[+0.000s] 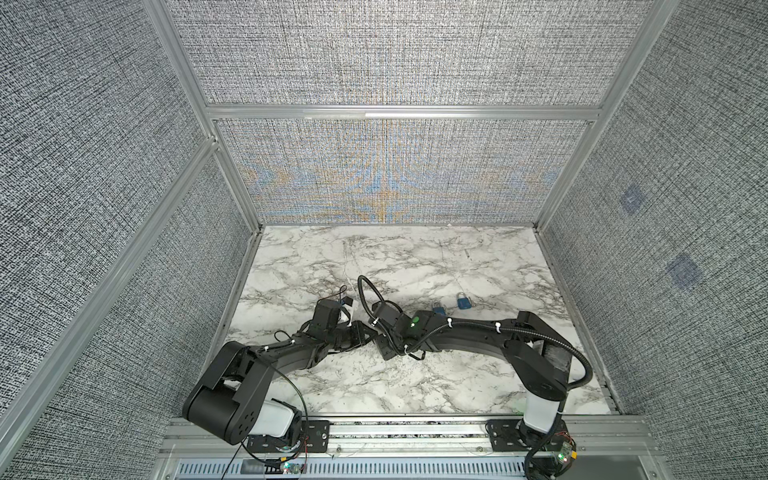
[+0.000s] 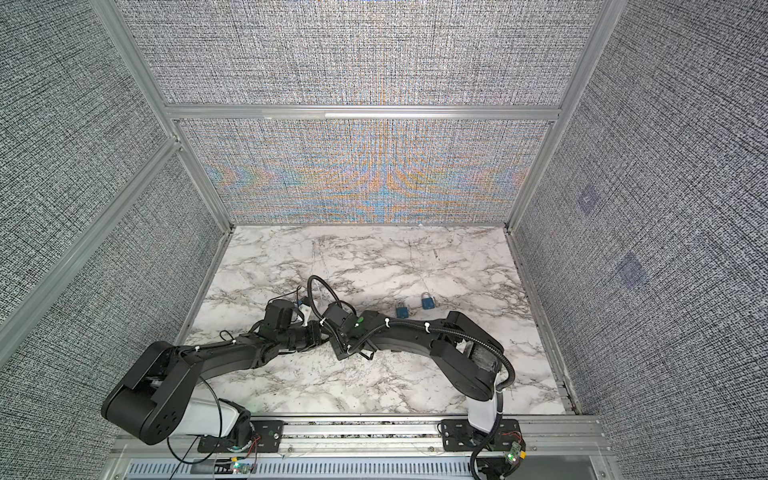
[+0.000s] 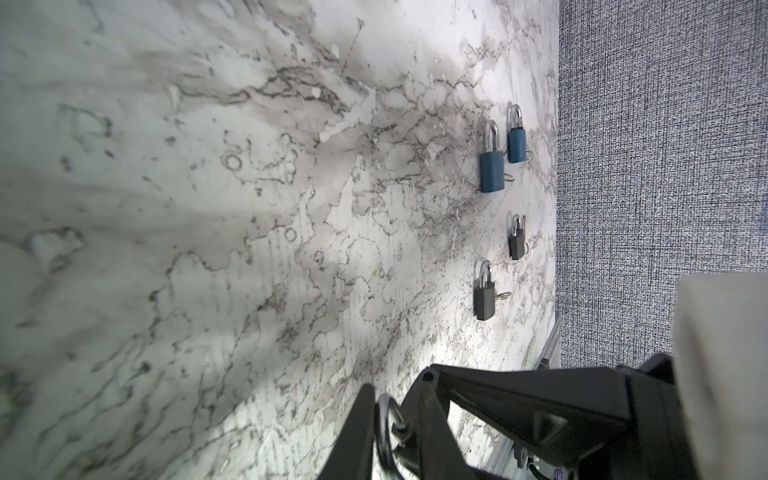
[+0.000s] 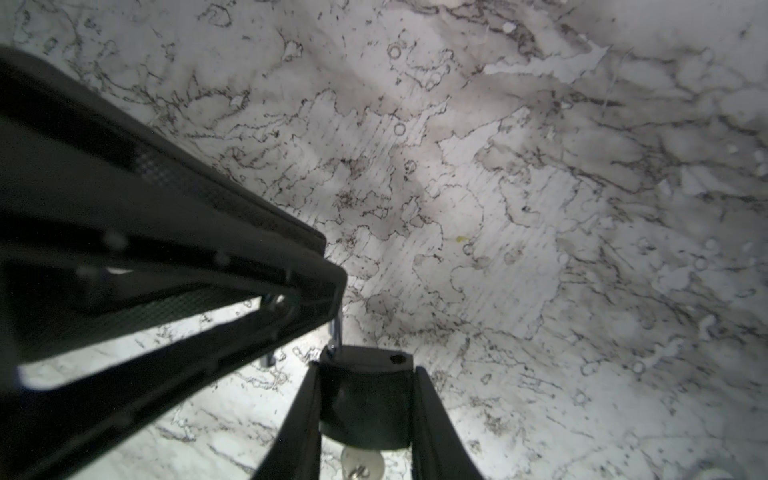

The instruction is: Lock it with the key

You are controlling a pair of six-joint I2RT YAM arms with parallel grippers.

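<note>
Marble worktop (image 1: 415, 257) fills the cell floor, w/ grey fabric walls (image 1: 104, 166) on three sides. L arm (image 1: 266, 361) and R arm (image 1: 478, 340) both reach low toward the middle in both top views and meet tip to tip. What they hold is hidden under them there.

R fingers (image 4: 432, 415) stand narrow, clamped on the two flat sides of a dark padlock (image 4: 365, 399) at approx the worktop's middle. Can't tell if it touches the surface. L fingers (image 4: 249, 216) come in from the side, tips pinched nearly together on the shackle (image 4: 337, 328). The L wrist view shows the shackle loop btwn them.

One shackle leg sits in the body and the other is out, its hole (image 4: 397, 358) bare, so the lock is open. Its key (image 4: 361, 459) w/ ring sticks out of the body's end opposite the shackle.

Off to the R side lie two blue padlocks (image 3: 492, 170) side by side. Two spare dark padlocks (image 3: 484, 299) lie nearer the front, a key ring showing at each base.
</note>
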